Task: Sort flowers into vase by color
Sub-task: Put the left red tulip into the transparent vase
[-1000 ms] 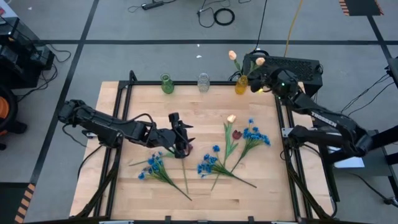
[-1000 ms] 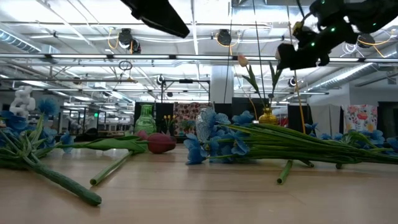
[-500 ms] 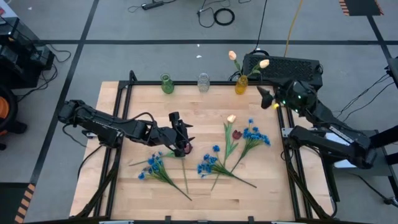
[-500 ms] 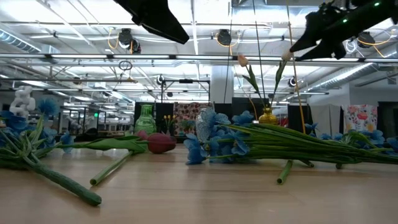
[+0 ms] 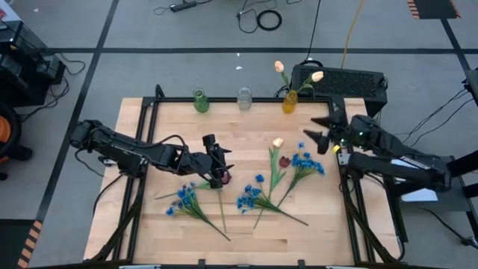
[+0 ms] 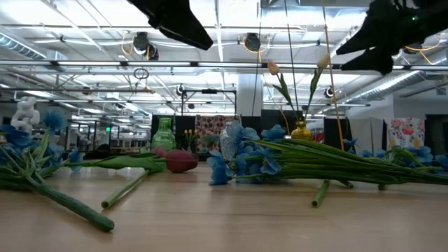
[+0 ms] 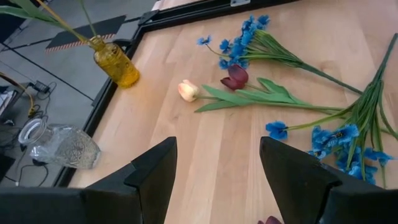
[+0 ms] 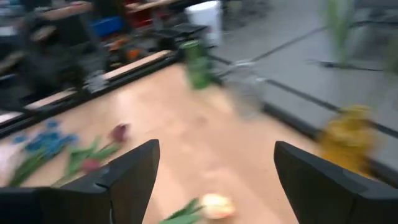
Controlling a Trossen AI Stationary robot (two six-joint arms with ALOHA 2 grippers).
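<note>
The wooden table (image 5: 246,187) stands on a grey floor with black tape lines; the low view shows a hall with ceiling lights beyond it. Along the far edge stand three vases: a green vase (image 5: 200,101), a clear vase (image 5: 244,98) and a yellow vase (image 5: 290,101). The yellow vase holds two cream-yellow tulips (image 5: 279,66). On the table lie three bunches of blue flowers: one at the near left (image 5: 183,200), one in the middle (image 5: 250,196) and one at the right (image 5: 306,162). Between the middle and right bunches lie a cream-yellow tulip (image 5: 278,142) and a dark red tulip (image 5: 284,161), just beside each other.

The left arm reaches across the table's left half. The left gripper (image 5: 216,173) is raised over the table, fingers apart, with another dark red tulip (image 5: 225,178) lying below it.

The right gripper (image 5: 323,131) is raised above the table's right edge, fingers spread wide and holding nothing
</note>
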